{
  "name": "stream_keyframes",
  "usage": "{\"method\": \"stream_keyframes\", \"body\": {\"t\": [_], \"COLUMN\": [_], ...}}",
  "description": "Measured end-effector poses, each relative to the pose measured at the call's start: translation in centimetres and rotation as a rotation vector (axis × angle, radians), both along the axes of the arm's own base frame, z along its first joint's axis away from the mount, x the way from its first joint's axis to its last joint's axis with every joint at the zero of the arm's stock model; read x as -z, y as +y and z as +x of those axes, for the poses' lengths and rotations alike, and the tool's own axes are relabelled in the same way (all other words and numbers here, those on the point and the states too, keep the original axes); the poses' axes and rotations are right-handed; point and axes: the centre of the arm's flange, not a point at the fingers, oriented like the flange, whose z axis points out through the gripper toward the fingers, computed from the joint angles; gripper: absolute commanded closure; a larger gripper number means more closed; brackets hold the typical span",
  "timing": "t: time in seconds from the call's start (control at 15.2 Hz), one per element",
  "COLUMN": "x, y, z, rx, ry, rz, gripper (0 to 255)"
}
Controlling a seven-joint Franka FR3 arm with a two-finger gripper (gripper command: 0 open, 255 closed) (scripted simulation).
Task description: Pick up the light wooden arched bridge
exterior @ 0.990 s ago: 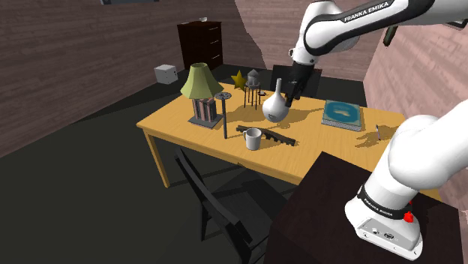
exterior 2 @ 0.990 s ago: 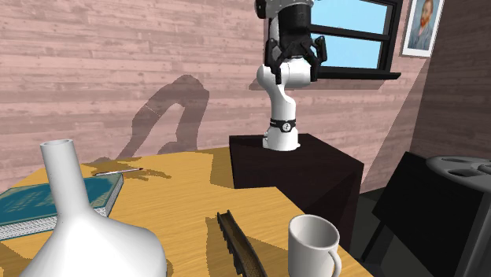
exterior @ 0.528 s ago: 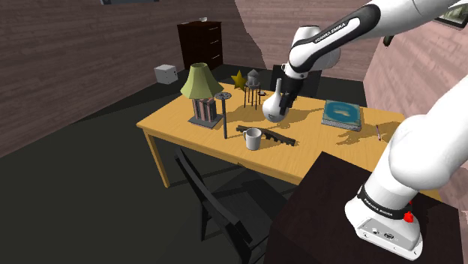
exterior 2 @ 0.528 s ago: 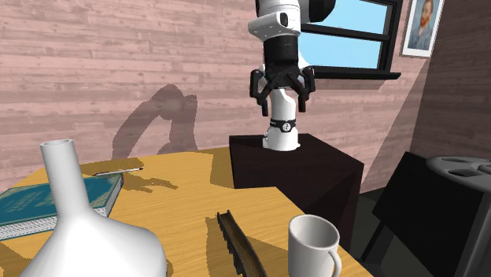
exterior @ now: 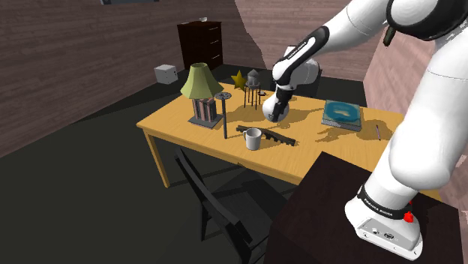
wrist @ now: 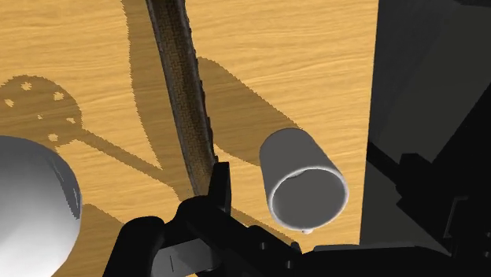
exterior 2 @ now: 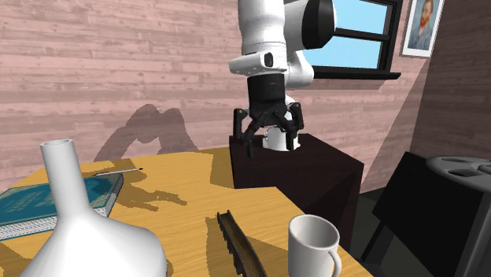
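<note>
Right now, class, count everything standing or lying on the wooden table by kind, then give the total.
White vessels, vase and mug: 2
Lamp: 1
Book: 1
Pen: 1
Dark bridge: 1
Star: 1
Tower model: 1
Disc-topped stand: 1
Total: 9

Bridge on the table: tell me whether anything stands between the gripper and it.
Nothing visible does. The open gripper hangs above the table, and in the wrist view the dark bridge lies bare beneath it. The white mug stands close on one side and the white vase on the other; neither covers it.
</note>
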Motion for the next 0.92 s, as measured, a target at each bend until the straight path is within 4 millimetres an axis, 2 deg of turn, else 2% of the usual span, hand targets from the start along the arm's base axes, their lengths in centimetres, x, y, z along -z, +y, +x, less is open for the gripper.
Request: {"method": "stream_keyframes", "body": {"t": [0.73,0.92], "x": [11.1,13.5], "y": [-5.0,-6.0], "z": [8.5,10.1], "rx": [-0.085,-0.103], "ry": [-0.012,-0.014], "rz": [-0.002,-0.002], "gripper": [0,0]}}
